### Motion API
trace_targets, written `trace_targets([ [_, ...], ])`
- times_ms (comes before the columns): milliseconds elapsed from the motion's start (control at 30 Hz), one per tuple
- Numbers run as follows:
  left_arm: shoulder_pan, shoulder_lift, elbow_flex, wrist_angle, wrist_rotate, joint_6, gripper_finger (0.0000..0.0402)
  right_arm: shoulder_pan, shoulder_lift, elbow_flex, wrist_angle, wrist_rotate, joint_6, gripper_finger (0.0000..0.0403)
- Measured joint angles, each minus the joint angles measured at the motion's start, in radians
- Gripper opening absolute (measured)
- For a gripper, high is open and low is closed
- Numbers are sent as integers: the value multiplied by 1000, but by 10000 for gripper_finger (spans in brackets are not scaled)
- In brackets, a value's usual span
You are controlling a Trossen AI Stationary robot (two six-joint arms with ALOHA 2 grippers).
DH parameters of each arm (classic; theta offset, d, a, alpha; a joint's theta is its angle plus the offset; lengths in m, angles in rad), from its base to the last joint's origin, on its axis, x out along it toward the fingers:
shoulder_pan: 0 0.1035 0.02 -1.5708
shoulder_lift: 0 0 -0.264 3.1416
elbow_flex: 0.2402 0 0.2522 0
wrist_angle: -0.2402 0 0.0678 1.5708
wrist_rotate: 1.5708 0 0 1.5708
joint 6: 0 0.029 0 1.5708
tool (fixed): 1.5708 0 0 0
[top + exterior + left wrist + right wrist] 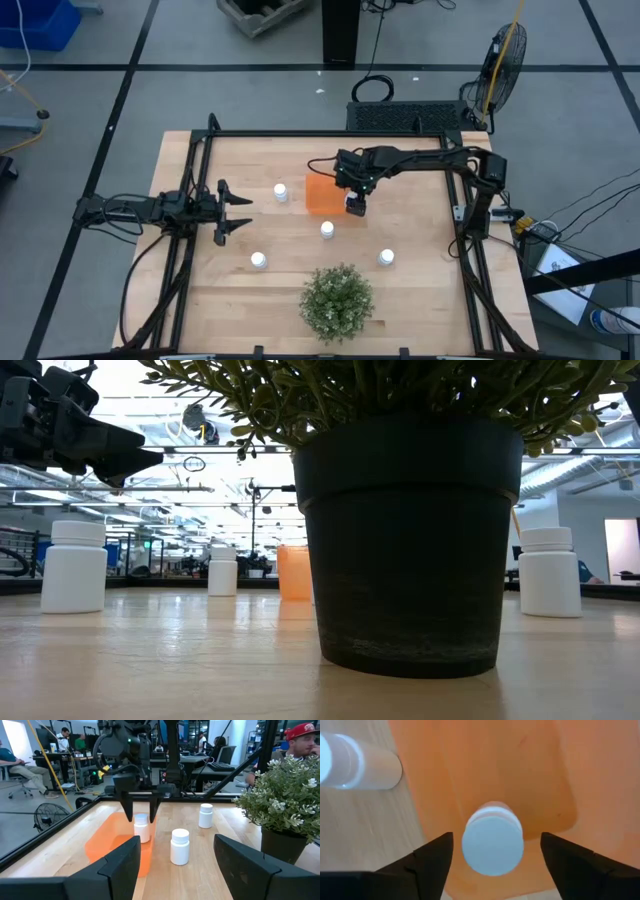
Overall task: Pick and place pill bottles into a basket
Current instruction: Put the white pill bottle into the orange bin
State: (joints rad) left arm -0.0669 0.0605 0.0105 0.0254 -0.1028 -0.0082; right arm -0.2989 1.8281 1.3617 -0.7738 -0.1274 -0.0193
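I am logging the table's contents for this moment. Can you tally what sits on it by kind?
Pill bottles: 5 (four on the bare wood, one in the basket under the right gripper)
Orange basket: 1
Potted green plant: 1
Total: 7

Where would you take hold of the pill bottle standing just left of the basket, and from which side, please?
Grip the pill bottle around its round body, just below the cap. It stands upright with the basket close on one side, so coming from the side of the open left gripper, fingers straddling it, looks safest.
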Motion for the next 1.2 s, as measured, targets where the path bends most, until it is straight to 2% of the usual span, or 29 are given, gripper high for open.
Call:
trace_targets([
  [133,0,0,0,0,0,0,257,4,-35,0,16,3,5,299],
  [333,0,0,0,6,0,0,257,14,-157,1,62,1,19,283],
  [567,0,0,0,16,-1,-32,257,35,-383,1,134,0,43,278],
  [667,0,5,0,21,-33,-59,257,59,-495,-27,245,-1,43,278],
  [833,6,36,38,-2,-195,-79,257,106,-680,-199,528,-6,37,278],
  [1033,60,163,184,-188,-206,-189,257,121,-852,-500,887,-2,77,278],
  [1200,132,372,321,-267,-171,-196,257,100,-921,-672,1034,37,114,278],
])
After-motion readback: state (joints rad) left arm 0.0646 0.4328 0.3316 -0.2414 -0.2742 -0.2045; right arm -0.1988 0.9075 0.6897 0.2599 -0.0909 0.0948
